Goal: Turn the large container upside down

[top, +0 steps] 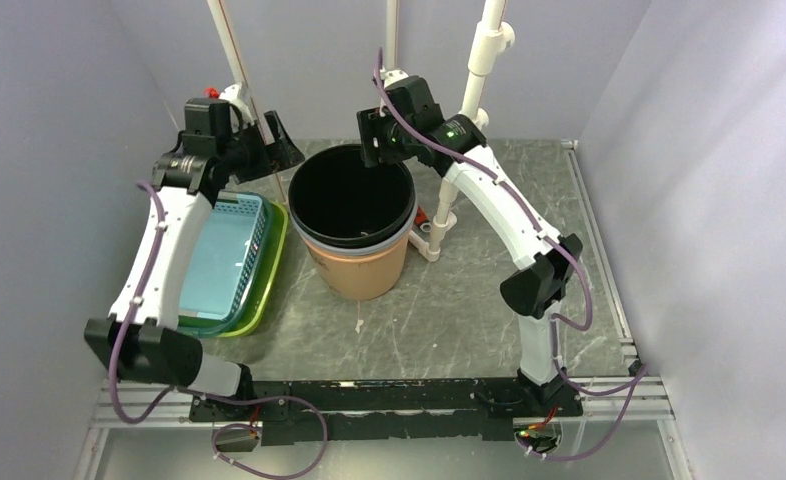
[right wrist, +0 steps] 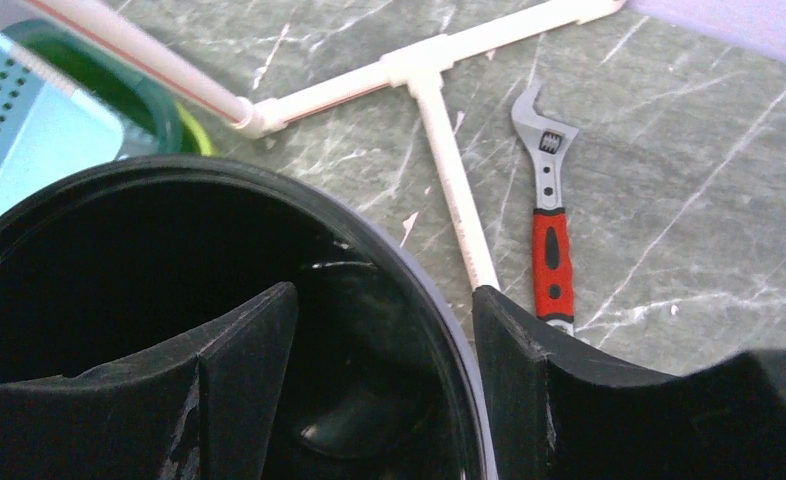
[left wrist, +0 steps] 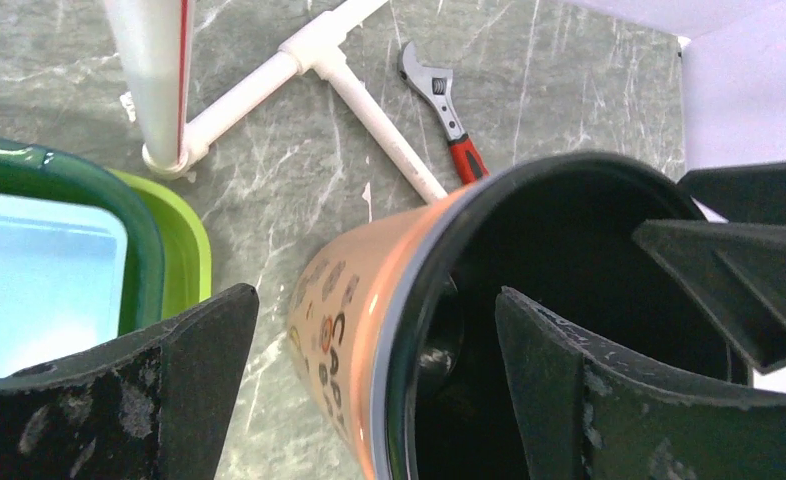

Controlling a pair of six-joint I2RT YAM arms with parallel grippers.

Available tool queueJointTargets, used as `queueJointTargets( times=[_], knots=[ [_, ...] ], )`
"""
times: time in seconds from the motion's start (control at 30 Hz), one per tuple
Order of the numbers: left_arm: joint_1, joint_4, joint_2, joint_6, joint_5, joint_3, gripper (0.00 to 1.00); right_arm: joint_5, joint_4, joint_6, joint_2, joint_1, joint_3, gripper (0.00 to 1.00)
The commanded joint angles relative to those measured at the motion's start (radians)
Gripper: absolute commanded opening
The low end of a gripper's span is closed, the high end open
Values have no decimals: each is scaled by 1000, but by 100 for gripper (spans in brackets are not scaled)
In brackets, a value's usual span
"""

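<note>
From above, the large tan plastic bucket with a black inner liner [top: 361,262] stands upright, mouth up, between our left gripper [top: 272,148] and right gripper [top: 375,150]. At the left wrist, the jaws stand wide astride its rim, clamping nothing. At the right wrist they do likewise, set narrower. We judge it light, stiff and smooth-walled; opposite rim grips look best for tipping.

The grey marbled tabletop [top: 449,320] carried the large container [top: 359,268] near its middle, upright with the mouth up. To the left sat a lime-green tub [top: 270,285] with other bins nested inside. Behind lay a white pipe frame [top: 434,238] and, just beside it, a red-handled wrench [right wrist: 552,262].
</note>
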Motion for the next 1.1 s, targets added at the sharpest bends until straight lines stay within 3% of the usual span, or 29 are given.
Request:
queueJointTargets(
  times=[0.0, 0.23, 0.37, 0.6, 0.73, 0.9, 1.07],
  knots=[
    [3, -23, -146, 38, -15, -49, 94, -124, -14, -57, -121, 5, 36, 70],
    [3, -56, -253, 7, 104, -139, 94, -149, -64, -165, -203, 77, -2, 74],
    [3, -70, -282, -12, 179, -169, 94, -156, -122, -190, -272, 150, -67, 71],
    [3, -127, -301, -4, 134, -165, 94, -185, -50, -176, -511, 290, -451, 65],
    [3, -150, -304, 6, 80, -149, 94, -165, -8, -141, -603, 312, -608, 65],
    [3, -120, -314, 6, 69, -153, 94, -186, 57, -124, -623, 312, -691, 64],
    [3, -76, -326, 3, 78, -172, 94, -178, 35, -158, -491, 313, -616, 61]
  ],
)
